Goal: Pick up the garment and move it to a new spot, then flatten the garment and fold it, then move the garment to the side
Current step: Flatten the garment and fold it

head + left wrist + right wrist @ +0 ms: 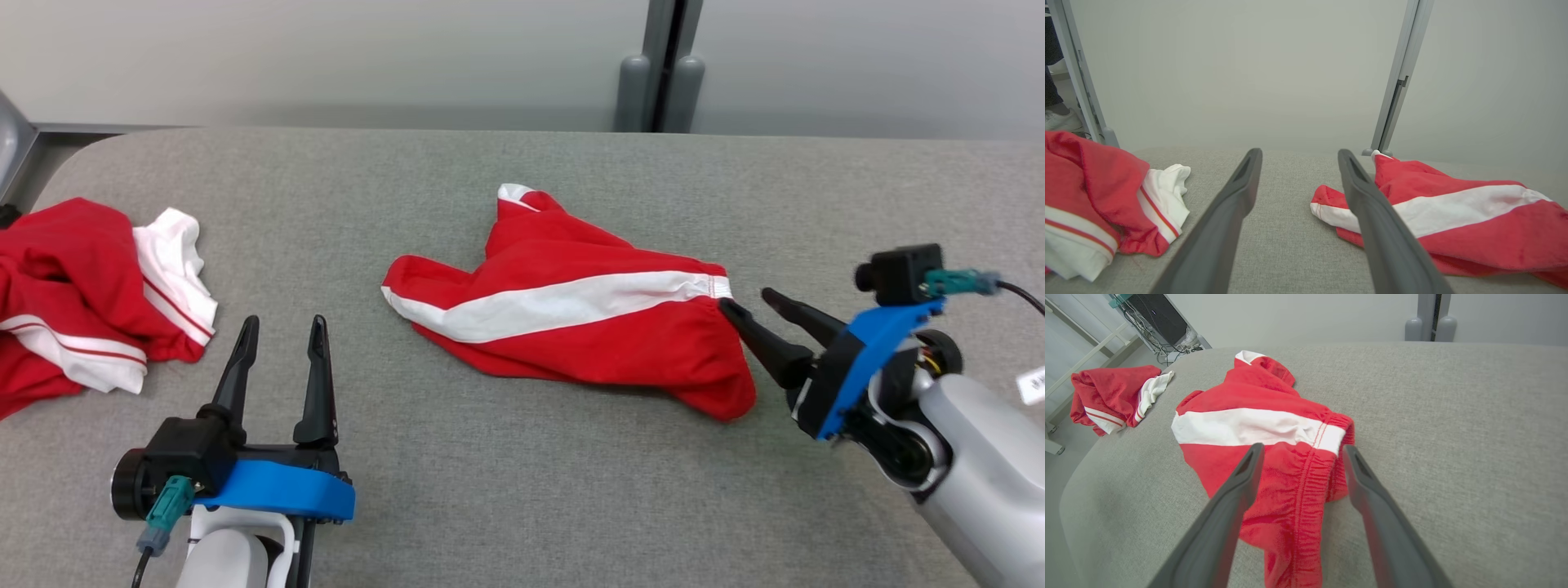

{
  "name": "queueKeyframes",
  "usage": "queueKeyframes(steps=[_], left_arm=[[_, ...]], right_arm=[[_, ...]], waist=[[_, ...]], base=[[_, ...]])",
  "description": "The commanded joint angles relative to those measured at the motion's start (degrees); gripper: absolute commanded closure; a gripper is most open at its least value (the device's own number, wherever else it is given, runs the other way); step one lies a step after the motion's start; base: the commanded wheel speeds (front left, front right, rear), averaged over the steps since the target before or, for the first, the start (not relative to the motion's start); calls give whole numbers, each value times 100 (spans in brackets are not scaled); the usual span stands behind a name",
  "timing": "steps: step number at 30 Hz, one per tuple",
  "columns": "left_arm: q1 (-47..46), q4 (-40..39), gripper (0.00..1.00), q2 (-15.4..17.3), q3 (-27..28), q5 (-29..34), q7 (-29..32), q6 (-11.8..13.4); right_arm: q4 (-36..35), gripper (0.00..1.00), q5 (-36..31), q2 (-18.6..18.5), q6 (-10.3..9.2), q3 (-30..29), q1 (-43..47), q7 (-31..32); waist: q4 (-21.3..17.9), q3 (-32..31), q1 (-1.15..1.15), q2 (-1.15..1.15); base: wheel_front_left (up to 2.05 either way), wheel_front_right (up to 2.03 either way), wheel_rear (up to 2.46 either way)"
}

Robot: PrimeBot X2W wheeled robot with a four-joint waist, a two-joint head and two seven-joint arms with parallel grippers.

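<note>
Right tool [744, 299] spread wide, empty; garment [571, 327] just ahead of tips. Left tool [282, 321] spread and empty too, over bare table. Risk: single layer pinched, cloth bunched when flattened.

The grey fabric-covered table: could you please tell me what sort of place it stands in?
Probably a lab or test bay: pale partition panels on grey metal posts behind the table, and black cabled equipment beyond its corner.

My left gripper [1299, 155] hangs spread over the grey table [1286, 245]; the red, white-striped garment [1453, 220] lies right of its fingers [1372, 212], a second red-and-white heap [1098, 192] by the table's far left corner.
</note>
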Motion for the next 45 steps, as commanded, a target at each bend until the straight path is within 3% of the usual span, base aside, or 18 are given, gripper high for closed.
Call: queueKeyframes(steps=[1, 8, 12, 13, 14, 20, 27, 32, 33, 34, 45], left_arm=[[-49, -15, 0, 33, -41, -7, -11, 10], [-131, 26, 0, 56, -82, -34, -9, 8], [-150, 40, 0, 61, -93, -47, -10, 8], [-155, 45, 0, 63, -95, -49, -10, 8], [-160, 51, 0, 63, -99, -54, -11, 12], [-84, 57, 0, 85, -58, -82, -13, 53], [-55, 2, 0, 102, -47, -94, -14, 84], [-107, -18, 0, 120, -71, -100, -14, 91], [-107, -24, 0, 116, -81, -98, -15, 95], [-109, -25, 0, 123, -86, -102, -15, 96], [84, 28, 0, 142, -69, -182, -15, 150]], right_arm=[[245, 0, -129, 217, 3, -121, -126, 156], [1355, 0, -656, 927, 3, -615, -460, 698], [1508, 0, -722, 1168, 3, -758, -490, 800], [1465, 56, -752, 1212, 3, -748, -483, 828], [1381, 100, -797, 1216, 3, -737, -473, 788], [853, 100, -1413, 775, 3, -699, -202, 481], [49, 100, -2676, -226, 2, -802, 232, 252], [-41, 100, -3138, -206, 2, -1384, 506, -178], [6, 31, -3103, -114, 2, -1478, 577, -219], [48, 0, -3105, -49, 2, -1580, 619, -291], [-95, 0, -3145, 627, 2, -2803, 1610, -1153]], waist=[[76, 60, 1, 0], [290, 197, 1, 0], [345, 241, 1, 0], [356, 250, 1, 0], [364, 256, 1, 0], [319, 169, 1, 0], [121, 87, 1, 0], [29, 109, 1, 0], [20, 112, 1, 0], [14, 115, 1, 0], [-77, -114, 1, 0]], base=[[0, 0, 0], [0, 0, 0], [0, 0, 0], [0, 0, 0], [0, 0, 0], [0, 0, 0], [0, 0, 0], [0, 0, 0], [0, 0, 0], [0, 0, 0], [0, 0, 0]])
